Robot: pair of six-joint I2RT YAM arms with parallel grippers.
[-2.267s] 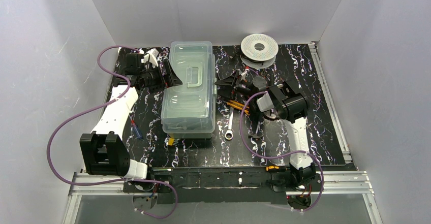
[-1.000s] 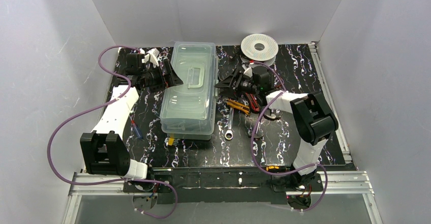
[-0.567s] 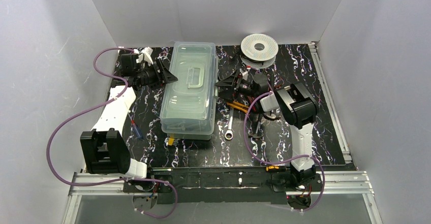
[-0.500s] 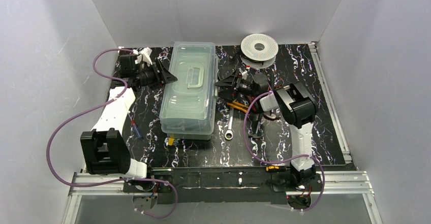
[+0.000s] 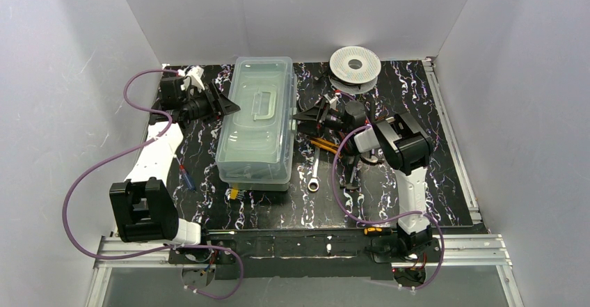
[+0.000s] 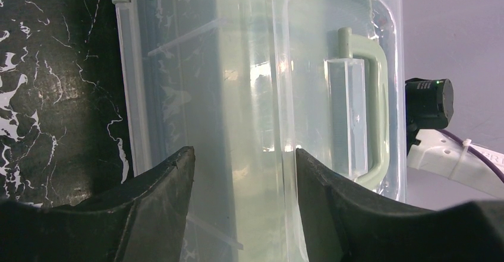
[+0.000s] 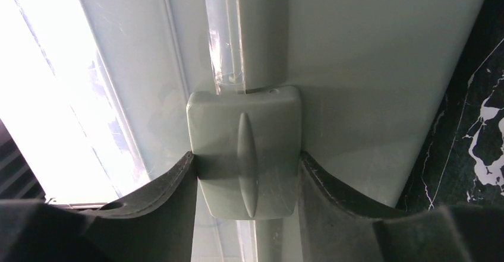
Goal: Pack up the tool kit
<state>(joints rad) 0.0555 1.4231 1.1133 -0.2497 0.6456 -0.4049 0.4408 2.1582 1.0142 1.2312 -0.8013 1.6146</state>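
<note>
The clear plastic tool box (image 5: pixel 254 122) with a green handle (image 5: pixel 263 105) lies lengthwise at the table's middle, lid down. My left gripper (image 5: pixel 229 105) has closed on the box's left side; in the left wrist view (image 6: pixel 243 155) its jaws straddle the clear lid's edge (image 6: pixel 279 95). My right gripper (image 5: pixel 303 115) is at the box's right side. In the right wrist view (image 7: pixel 245 158) its jaws close on both sides of the green latch (image 7: pixel 245 149). What is inside the box is unclear.
A silver wrench (image 5: pixel 314 171) and orange-handled pliers (image 5: pixel 323 145) lie right of the box under the right arm. A white spool (image 5: pixel 355 63) stands at the back. A small screwdriver (image 5: pixel 186 178) lies left of the box, a yellow piece (image 5: pixel 233 193) at its near end.
The right gripper closed on the box's right-side latch. The left gripper drew back a little to the left. The box has shifted slightly left.
</note>
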